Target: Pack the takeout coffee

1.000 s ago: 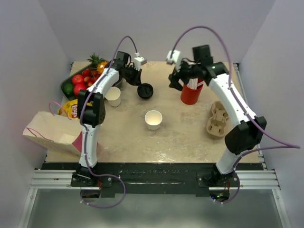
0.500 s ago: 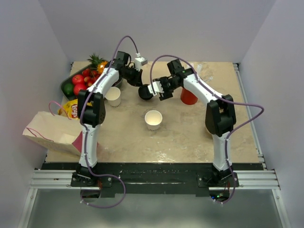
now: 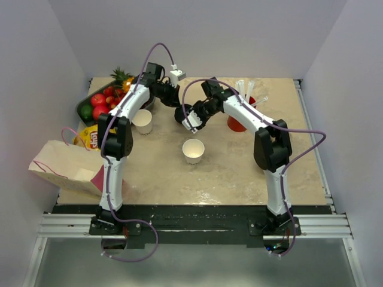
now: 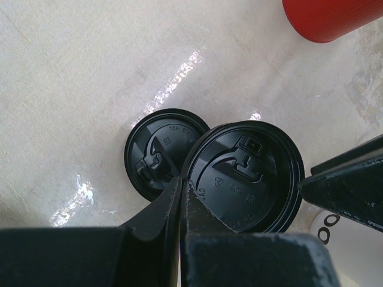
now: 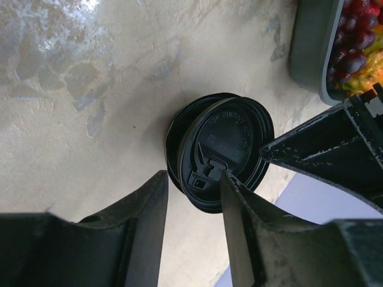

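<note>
Black lid (image 4: pixel 245 179) pinched in left fingers (image 4: pixel 158 212); red cup (image 3: pixel 236 124) holds white straws (image 3: pixel 242 87).

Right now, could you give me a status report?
Left gripper shut on black lid. Right gripper open, at that lid. Centre white cup uncovered. Second lid lies below.

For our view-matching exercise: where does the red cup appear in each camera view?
Top view: the red cup sits right of centre, towards the back.
Left wrist view: top right corner.
Right wrist view: not in it.
Shared landmark: the lifted black lid, seen in all three views.
</note>
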Motion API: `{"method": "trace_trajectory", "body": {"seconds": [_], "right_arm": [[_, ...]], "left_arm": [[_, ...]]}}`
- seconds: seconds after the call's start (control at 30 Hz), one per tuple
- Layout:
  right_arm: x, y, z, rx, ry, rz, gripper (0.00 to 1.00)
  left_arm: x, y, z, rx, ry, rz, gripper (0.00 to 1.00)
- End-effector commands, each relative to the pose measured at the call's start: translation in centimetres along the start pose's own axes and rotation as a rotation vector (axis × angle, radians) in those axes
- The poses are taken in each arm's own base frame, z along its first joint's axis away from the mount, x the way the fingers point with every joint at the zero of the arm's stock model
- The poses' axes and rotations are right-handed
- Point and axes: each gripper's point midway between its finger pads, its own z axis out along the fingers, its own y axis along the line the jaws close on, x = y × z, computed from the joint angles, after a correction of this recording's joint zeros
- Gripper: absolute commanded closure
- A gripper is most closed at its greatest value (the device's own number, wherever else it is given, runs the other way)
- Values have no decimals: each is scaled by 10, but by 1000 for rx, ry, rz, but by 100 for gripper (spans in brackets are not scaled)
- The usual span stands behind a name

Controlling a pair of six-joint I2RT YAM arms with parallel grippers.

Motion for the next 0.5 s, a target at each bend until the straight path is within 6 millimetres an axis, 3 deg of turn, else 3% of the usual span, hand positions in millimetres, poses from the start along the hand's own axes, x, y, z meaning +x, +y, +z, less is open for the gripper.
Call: {"method": "trace_trajectory", "body": {"seconds": [0.0,0.17,0.47], "right_arm": [[-4,-11,-5,-14,15,-87,59],[-3,-8,0,-50,30,-101,67],[-1,1,4,-98,43,-51,70]], "left_arm": [[-21,-2,-12,12,-56,24,100],[-23,-1,-13,8,-58,27,100],[-24,0,-14,-3,-59,34,100]]}}
